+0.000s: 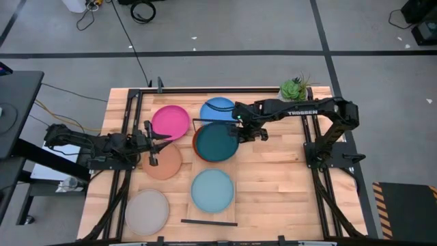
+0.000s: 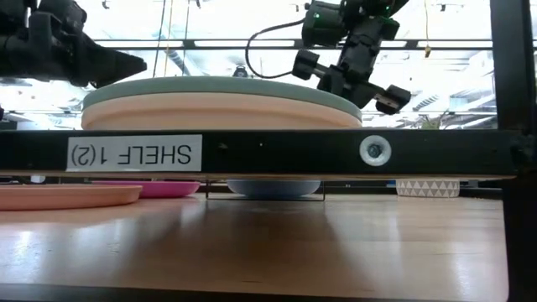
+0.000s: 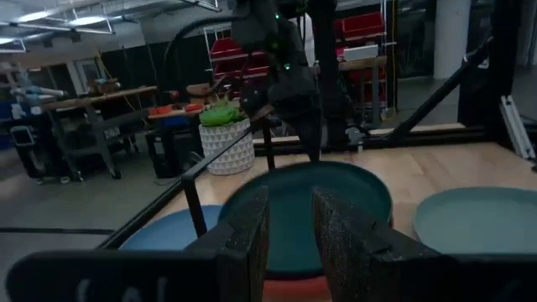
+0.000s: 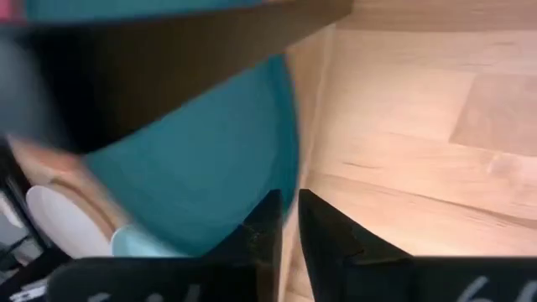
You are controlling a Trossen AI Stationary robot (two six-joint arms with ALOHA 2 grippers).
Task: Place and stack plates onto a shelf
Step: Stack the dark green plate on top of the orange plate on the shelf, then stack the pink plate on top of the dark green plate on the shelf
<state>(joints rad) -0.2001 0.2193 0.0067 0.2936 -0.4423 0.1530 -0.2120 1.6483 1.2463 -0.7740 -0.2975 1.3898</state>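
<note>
Two plates sit stacked mid-table, the dark teal plate (image 1: 217, 143) on the orange plate (image 1: 196, 145), and the right end effector (image 1: 240, 134), at its three o'clock rim with fingers slightly apart, could bump it sideways off.

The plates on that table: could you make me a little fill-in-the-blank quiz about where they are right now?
1. The dark teal plate lies on top of an ____ plate.
2. The pink plate sits beside the ____ plate near the plant pot.
3. The right claw is at the rim of the ____ plate.
4. The grey plate lies nearest the ____ arm's side.

Missing words: orange; blue; dark teal; left
</note>
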